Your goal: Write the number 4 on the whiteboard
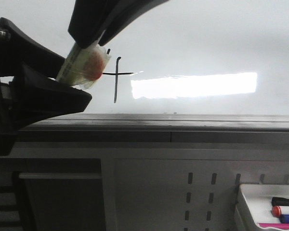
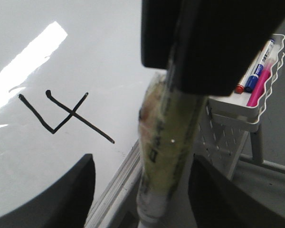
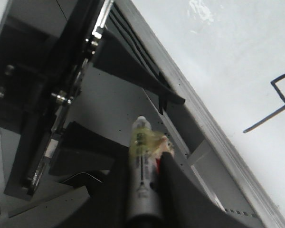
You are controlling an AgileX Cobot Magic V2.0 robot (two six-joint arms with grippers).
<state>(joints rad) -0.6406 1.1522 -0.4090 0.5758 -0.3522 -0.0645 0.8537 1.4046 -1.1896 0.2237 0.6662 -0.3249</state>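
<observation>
My right claw (image 3: 149,156) pinches the marker (image 3: 143,175), lifted off the whiteboard (image 2: 85,52), because the number 4 (image 2: 61,116) beside it looks complete.

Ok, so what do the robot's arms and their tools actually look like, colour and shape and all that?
Both are matte black. The left tool has broad, thick fingers with rounded edges. The right tool has fingers that taper to blunt tips. The right wrist view shows the left arm's dark housing with silver bolts. No cables or markings are legible.
</observation>
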